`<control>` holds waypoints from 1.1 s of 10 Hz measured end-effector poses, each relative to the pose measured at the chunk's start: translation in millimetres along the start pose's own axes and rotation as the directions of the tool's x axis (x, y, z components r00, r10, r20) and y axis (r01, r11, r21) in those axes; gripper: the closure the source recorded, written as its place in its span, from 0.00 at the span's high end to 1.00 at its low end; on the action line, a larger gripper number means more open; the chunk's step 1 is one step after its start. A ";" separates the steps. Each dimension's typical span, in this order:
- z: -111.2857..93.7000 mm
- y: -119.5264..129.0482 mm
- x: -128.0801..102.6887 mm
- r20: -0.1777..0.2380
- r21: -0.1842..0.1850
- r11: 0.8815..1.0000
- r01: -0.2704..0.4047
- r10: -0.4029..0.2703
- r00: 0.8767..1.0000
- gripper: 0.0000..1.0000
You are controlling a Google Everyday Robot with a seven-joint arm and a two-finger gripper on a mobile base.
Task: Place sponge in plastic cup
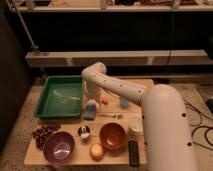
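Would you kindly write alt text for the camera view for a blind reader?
The gripper hangs over a small blue rectangular sponge beside a green plastic tray on a wooden table; a light-blue plastic cup stands nearby.

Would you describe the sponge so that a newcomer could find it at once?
Start from the green tray on the left. Just off its near right corner sits the sponge, directly below the gripper. It is a small blue block, darker than the pale blue cup to its right.
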 end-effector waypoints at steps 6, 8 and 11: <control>15.6 -6.7 -4.6 0.019 0.008 1.000 0.008 -0.008 1.000 0.64; 21.2 -7.9 -6.6 0.032 0.009 1.000 0.007 -0.008 0.999 0.64; 30.4 -6.8 -10.3 0.060 0.010 1.000 0.004 -0.005 0.998 0.54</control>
